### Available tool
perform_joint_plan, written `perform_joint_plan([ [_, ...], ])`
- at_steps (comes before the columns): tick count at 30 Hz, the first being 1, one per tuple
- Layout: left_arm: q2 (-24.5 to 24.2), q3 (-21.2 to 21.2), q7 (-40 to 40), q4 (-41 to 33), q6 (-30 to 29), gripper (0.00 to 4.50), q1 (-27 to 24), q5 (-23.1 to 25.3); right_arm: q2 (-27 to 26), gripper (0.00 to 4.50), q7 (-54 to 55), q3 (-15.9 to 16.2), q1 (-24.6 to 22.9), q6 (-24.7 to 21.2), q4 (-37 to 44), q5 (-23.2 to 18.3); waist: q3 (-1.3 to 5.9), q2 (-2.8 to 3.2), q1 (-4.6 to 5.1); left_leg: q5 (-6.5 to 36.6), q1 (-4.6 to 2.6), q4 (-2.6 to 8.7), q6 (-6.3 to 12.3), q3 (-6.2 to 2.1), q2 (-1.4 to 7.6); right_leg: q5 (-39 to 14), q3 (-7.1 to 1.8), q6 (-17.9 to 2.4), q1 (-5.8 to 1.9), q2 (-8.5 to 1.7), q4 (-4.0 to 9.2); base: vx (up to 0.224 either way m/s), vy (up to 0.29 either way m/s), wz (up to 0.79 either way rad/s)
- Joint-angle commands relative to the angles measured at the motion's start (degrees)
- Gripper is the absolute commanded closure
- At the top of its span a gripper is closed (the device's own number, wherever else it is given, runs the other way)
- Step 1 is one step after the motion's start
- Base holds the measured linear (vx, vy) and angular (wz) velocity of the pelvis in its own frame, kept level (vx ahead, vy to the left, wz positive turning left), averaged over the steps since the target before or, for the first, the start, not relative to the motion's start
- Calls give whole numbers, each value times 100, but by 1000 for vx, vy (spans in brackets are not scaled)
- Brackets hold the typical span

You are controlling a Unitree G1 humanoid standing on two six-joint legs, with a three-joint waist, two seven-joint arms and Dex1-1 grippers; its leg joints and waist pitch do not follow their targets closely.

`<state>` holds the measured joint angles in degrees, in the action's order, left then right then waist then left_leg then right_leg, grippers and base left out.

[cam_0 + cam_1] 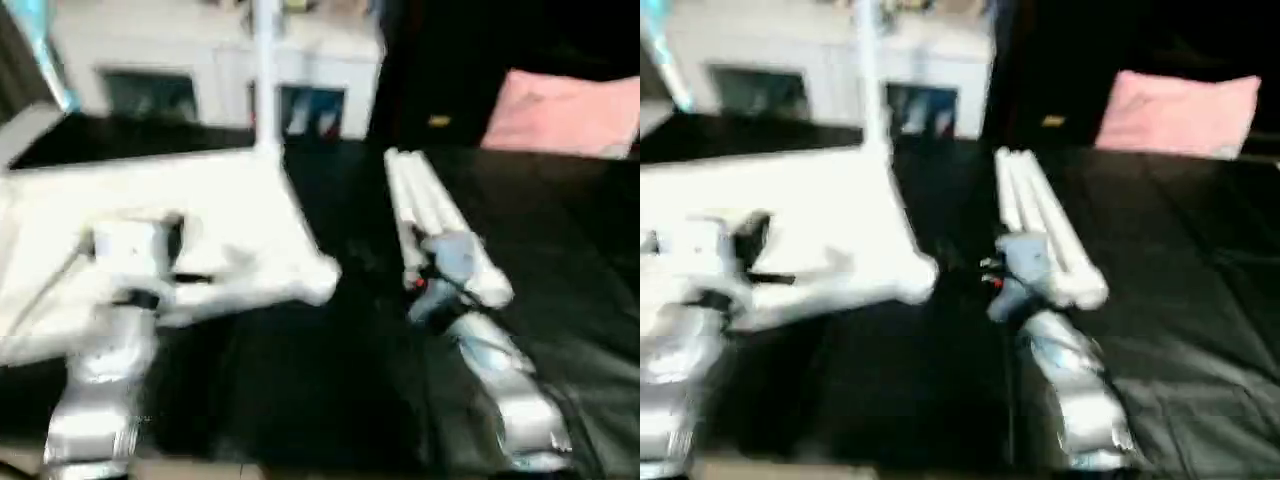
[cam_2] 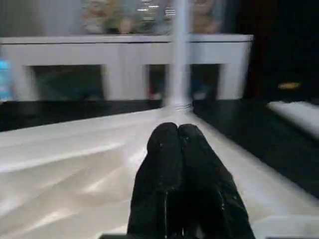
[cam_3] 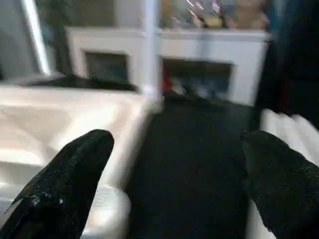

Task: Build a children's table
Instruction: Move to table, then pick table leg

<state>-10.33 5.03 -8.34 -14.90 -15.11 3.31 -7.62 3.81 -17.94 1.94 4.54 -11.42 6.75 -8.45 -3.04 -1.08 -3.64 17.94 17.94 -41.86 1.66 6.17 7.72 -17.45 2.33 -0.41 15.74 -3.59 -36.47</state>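
The white tabletop [image 1: 150, 215] lies underside up on the black surface, left of centre. One white leg [image 1: 266, 80] stands upright in its far right corner socket. The near right corner socket [image 1: 322, 280] is empty. A bundle of loose white legs [image 1: 430, 215] lies to the right of the tabletop. My left gripper [image 2: 178, 129] hovers over the ribbed underside, shut with nothing between its fingers. My right gripper [image 3: 177, 144] is open wide, low over the black gap between the tabletop [image 3: 60, 119] and the near end of the loose legs [image 3: 284, 134].
A white cabinet [image 1: 200, 70] with glass doors stands behind the work surface. A pink cushion-like thing [image 1: 565, 112] lies at the back right. The black mat [image 1: 560, 260] stretches bare to the right of the loose legs.
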Motion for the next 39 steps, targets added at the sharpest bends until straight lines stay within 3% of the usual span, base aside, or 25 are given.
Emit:
perform_joint_plan([
  [1,-93,146,33,-32,-74,443,45,1,-49,0,-69,112,91,-111,101,-25,336,-56,-193,-1199,911,147,181,-117,100,-102,-582,-1566,-742,-824,677,185,-11,-8],
  [2,-98,141,42,-28,-94,443,52,6,-37,0,-86,126,96,-129,108,-41,342,31,-203,-1646,834,446,223,-100,137,631,-350,-1508,-588,-625,601,185,-11,-8],
  [3,-110,133,54,-22,-121,443,57,17,-31,0,-70,132,112,-156,113,-44,443,241,-140,-2880,596,899,437,-82,180,1769,125,-1118,-384,-136,272,133,-5,-4],
  [4,-113,128,63,-19,-135,443,61,23,-25,0,-47,132,132,-179,112,-30,429,390,31,-3870,226,878,1300,-520,572,1842,261,-448,144,140,-150,98,8,-13],
  [5,-116,129,66,-17,-140,443,64,20,-14,0,-21,138,157,-211,106,-5,544,488,56,-4805,-66,796,1678,-820,923,1514,98,-253,393,-21,-375,98,8,-13],
  [6,-116,130,67,-16,-144,443,67,17,-3,0,4,145,180,-241,100,20,625,386,66,-6947,-375,587,1940,-1104,1140,1323,-256,184,723,-382,-317,101,7,-18],
  [7,-134,118,60,-14,-158,443,67,35,6,0,86,139,274,-359,39,72,617,349,63,-7653,-388,595,1886,-1135,1094,1435,-325,405,737,-451,-272,4,40,-19],
  [8,-165,99,28,-7,-147,443,68,77,7,0,134,120,362,-447,-14,56,541,247,-7,-7235,-27,668,1367,-869,576,1774,-348,553,598,-342,16,4,40,-19],
  [9,-186,87,5,-2,-137,443,68,106,8,0,159,107,413,-497,-43,38,499,149,-47,-6106,216,730,1002,-628,275,1905,-304,459,462,-271,230,-100,67,-15],
  [10,-219,65,-24,4,-126,443,66,135,7,0,201,84,478,-587,-83,50,422,75,-155,-2093,446,868,233,-189,81,1273,-295,-3,291,-488,414,-91,9,-3],
  [11,-241,50,-43,15,-121,443,72,153,6,0,229,67,526,-651,-116,61,412,51,-136,-1262,481,981,4,-161,132,920,-279,-118,207,-502,435,-91,9,-3],
  [12,-348,-13,-158,47,-91,443,86,197,-10,0,348,8,724,-774,-265,107,398,123,-127,-249,437,1126,-383,-123,225,304,-224,-313,217,-420,442,-83,-32,-5],
  [13,-424,-59,-243,71,-69,443,97,229,-22,0,434,-34,868,-858,-373,138,382,125,-99,110,414,1175,-519,-94,243,15,-216,-392,260,-373,460,-100,-30,-9],
  [14,-498,-91,-362,111,-147,443,127,194,-50,0,526,-104,1033,-951,-504,123,330,153,-43,843,405,1265,-787,-62,273,-746,-207,-480,320,-314,480,-100,-30,-9],
  [16,-893,-229,-850,226,-394,443,234,148,-115,0,955,-309,1623,-1455,-1012,122,280,137,13,1950,312,1299,-1125,-42,288,-2109,-238,-384,481,-324,563,-105,-18,-9],
  [18,-1029,-268,-1059,253,-479,443,274,88,-100,0,1036,-349,1827,-1575,-1226,118,306,140,26,2026,304,1299,-1186,-44,313,-2067,-246,-331,498,-329,562,-98,-10,-8],
  [19,-1271,-380,-1452,310,-554,443,334,15,-22,0,1098,-370,2143,-1744,-1604,157,290,146,18,2172,270,1299,-1229,-28,316,-1962,-256,-326,577,-312,568,-87,-1,-2],
  [22,-1864,-704,-2328,479,-557,443,426,29,98,0,1148,-441,2843,-1672,-2612,235,303,159,30,2384,269,1302,-1292,-28,306,-2026,-240,-348,606,-321,558,-80,5,-4],
  [24,-2072,-793,-2643,507,-579,443,449,-9,106,0,1180,-505,3138,-1603,-3062,227,325,180,16,2271,290,1314,-1303,-11,324,-1668,-242,-408,597,-327,522,-35,7,-3],
  [27,-2355,-882,-3131,424,-703,443,450,-188,111,0,1224,-588,3608,-1653,-3712,218,367,138,28,1705,367,1300,-1190,66,323,-1121,-229,-563,551,-320,433,0,0,0],
  [30,-2526,-942,-3470,295,-864,443,457,-344,145,0,1309,-612,4011,-1909,-4264,246,353,115,17,1719,333,1283,-1148,128,335,-1402,-231,-554,610,-333,469,0,0,0],
  [32,-2649,-989,-3729,243,-1045,443,528,-534,205,0,1406,-624,4483,-1955,-5104,296,371,64,30,1645,355,1268,-1154,148,338,-1465,-224,-594,605,-345,449,0,0,0],
  [33,-2651,-983,-3766,221,-1114,443,540,-592,213,0,1473,-641,4572,-1923,-5308,319,366,87,14,1579,341,1261,-1165,173,349,-1404,-229,-616,630,-346,442,0,0,0],
  [35,-2639,-975,-3833,159,-1169,443,540,-675,225,0,1588,-669,4667,-1864,-5567,359,362,41,11,1483,335,1258,-1143,217,370,-1256,-236,-607,641,-330,447,0,0,0],
  [39,-2628,-970,-3891,-4,-1319,443,455,-805,216,0,1698,-735,4729,-1833,-5963,358,406,42,4,931,373,1238,-1107,255,372,-431,-223,-663,574,-295,362,0,0,0],
])
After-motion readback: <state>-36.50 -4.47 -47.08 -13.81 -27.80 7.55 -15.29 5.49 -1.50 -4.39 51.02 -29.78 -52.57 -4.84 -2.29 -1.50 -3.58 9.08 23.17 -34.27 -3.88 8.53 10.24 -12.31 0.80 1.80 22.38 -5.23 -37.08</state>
